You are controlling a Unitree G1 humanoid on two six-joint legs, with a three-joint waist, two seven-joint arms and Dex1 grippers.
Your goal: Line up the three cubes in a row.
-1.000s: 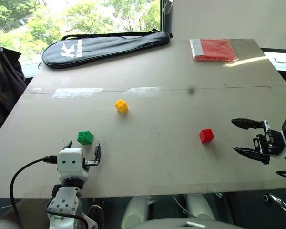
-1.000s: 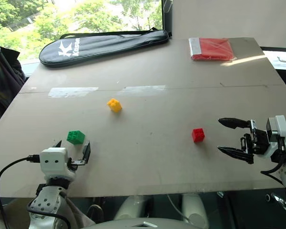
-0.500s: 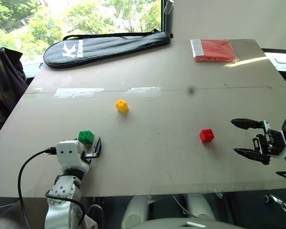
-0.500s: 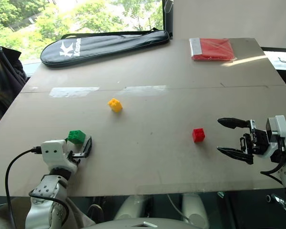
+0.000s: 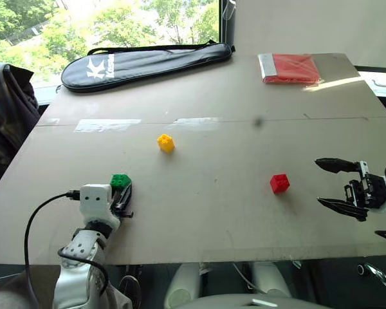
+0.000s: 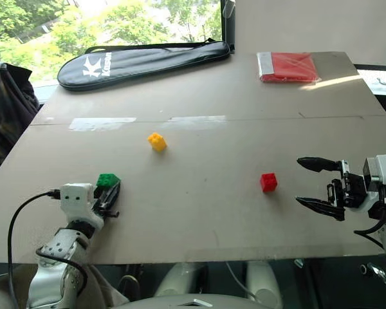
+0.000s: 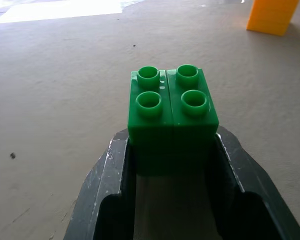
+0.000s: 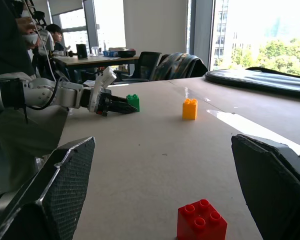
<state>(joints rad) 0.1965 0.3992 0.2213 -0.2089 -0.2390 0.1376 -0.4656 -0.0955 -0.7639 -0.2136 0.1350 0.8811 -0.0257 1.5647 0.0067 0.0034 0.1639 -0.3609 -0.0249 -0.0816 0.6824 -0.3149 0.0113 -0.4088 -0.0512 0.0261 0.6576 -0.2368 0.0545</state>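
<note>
Three studded cubes sit on your counter (image 5: pixel 231 219) in the left eye view, spread in a wide triangle and not in a row. The yellow cube (image 5: pixel 166 143) stands near the middle. The green cube (image 5: pixel 120 181) lies at about 7 o'clock from it, toward your near left edge. The red cube (image 5: pixel 279 183) lies at about 4 o'clock from the yellow one, well apart from both others. Your left gripper (image 5: pixel 123 198) has its jaws clamped on the green cube, which sits low on the counter. Your right gripper (image 5: pixel 338 185) hovers at 3 o'clock from the red cube, near it but not touching, jaws spread wide and pointing toward the cube. A black racket bag (image 5: pixel 148 61) lies along the far edge at 11 o'clock from the yellow cube, and a flat red packet (image 5: pixel 289 67) rests at the far right corner.

In the left wrist view, you see the green cube's four studs upright, with one black finger pressed against each of its side faces. The yellow cube (image 7: pixel 270 16) stands farther along the counter, apart from it.

In the right wrist view, the two wide-set fingers (image 8: pixel 45 200) frame the red cube (image 8: pixel 202 221), which stands between them but clear of both. Beyond it you see the yellow cube (image 8: pixel 189 108) and the left gripper (image 8: pixel 121 105) closed on the green cube (image 8: pixel 133 102). People sit at desks in the background.
</note>
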